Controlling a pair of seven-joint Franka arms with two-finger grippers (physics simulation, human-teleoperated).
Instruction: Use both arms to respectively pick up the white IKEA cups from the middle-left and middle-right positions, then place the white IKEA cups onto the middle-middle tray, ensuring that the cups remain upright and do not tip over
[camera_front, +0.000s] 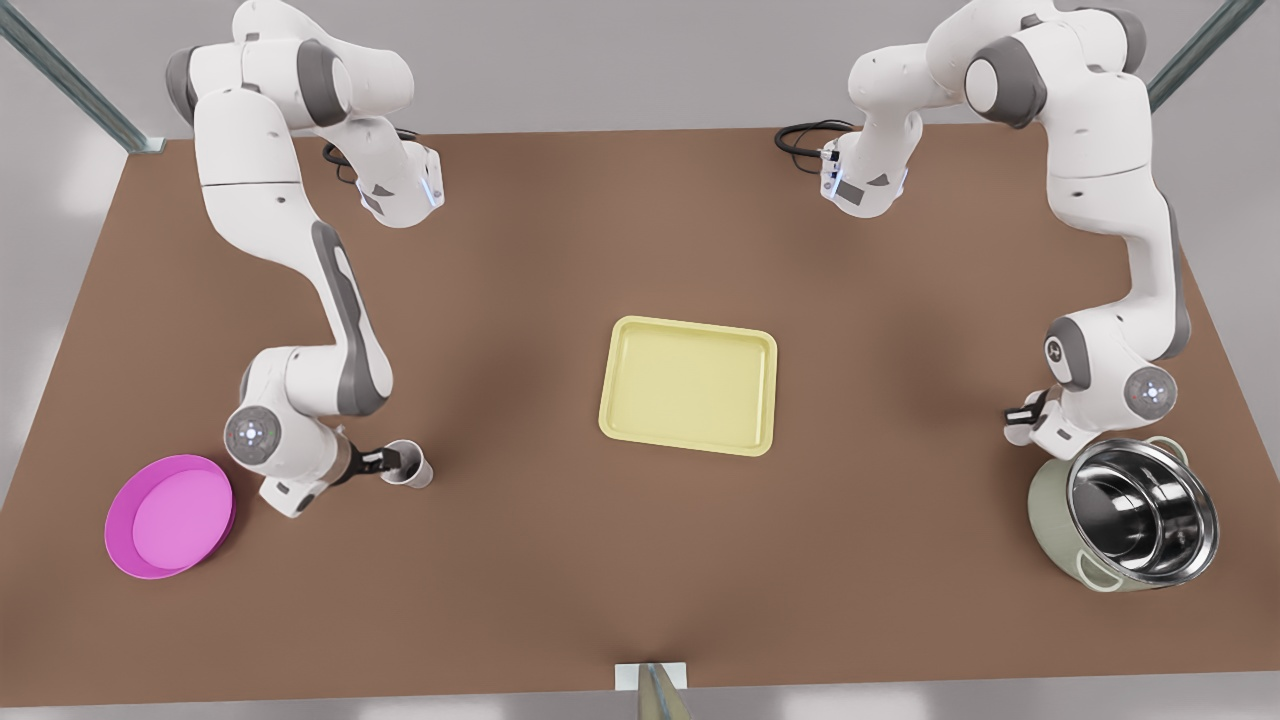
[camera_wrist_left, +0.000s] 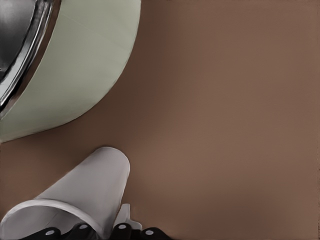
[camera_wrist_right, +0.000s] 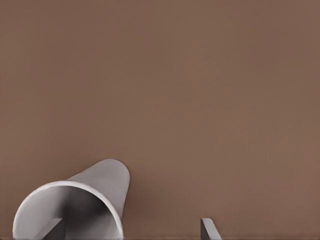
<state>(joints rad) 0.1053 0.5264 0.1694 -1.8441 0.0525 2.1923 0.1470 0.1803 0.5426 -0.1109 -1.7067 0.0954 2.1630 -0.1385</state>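
Straddling one white cup (camera_wrist_right: 75, 210), your right claw (camera_front: 398, 462) stands open beside the pink dish (camera_front: 170, 517). Your left claw (camera_front: 1028, 413) sits by the steel pot (camera_front: 1125, 527), its cup (camera_wrist_left: 85, 197) between the fingers; grip unclear. The tray (camera_front: 689, 385) lies mid-counter (camera_front: 640, 580).

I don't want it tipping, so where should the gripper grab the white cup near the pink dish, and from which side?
Pinch the white cup by its rim wall from above, one finger inside the open mouth, one outside: it stands upright, handleless and tapered, so a side squeeze might slip. The right gripper is open, poised that way; the left gripper is by the pot.
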